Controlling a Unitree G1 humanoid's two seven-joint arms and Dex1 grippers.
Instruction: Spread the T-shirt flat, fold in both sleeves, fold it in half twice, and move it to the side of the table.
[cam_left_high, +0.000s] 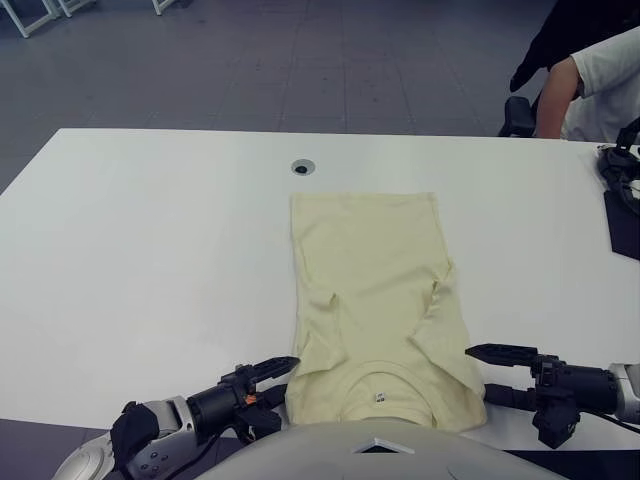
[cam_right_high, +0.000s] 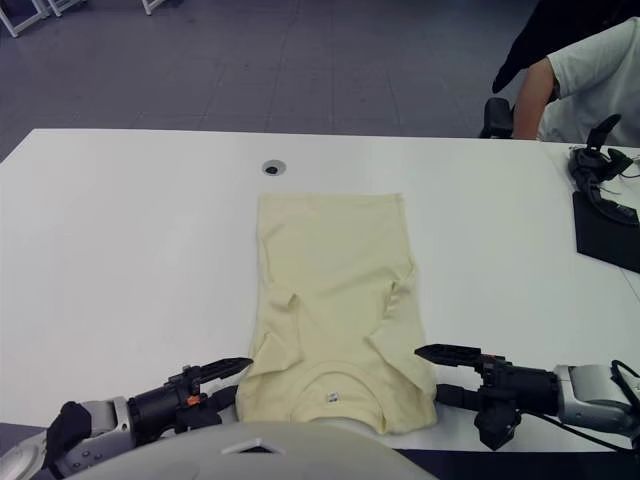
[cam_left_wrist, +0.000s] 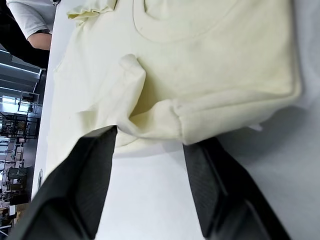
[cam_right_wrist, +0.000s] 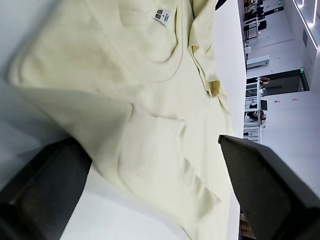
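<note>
A cream T-shirt (cam_left_high: 370, 290) lies lengthwise on the white table (cam_left_high: 150, 250), both sleeves folded in over the body and its collar with a small label (cam_left_high: 380, 397) at the near edge. My left gripper (cam_left_high: 281, 384) is open beside the shirt's near left shoulder; in the left wrist view its fingers (cam_left_wrist: 87, 180) straddle that folded shoulder edge (cam_left_wrist: 165, 125). My right gripper (cam_left_high: 481, 373) is open at the near right shoulder corner, and the right wrist view has the cloth (cam_right_wrist: 145, 100) lying between its spread fingers (cam_right_wrist: 260, 175).
A round cable hole (cam_left_high: 303, 167) sits in the table just beyond the shirt's hem. Black gear (cam_left_high: 620, 200) lies at the far right edge, with a seated person (cam_left_high: 600, 80) behind it. Bare tabletop stretches wide on the left.
</note>
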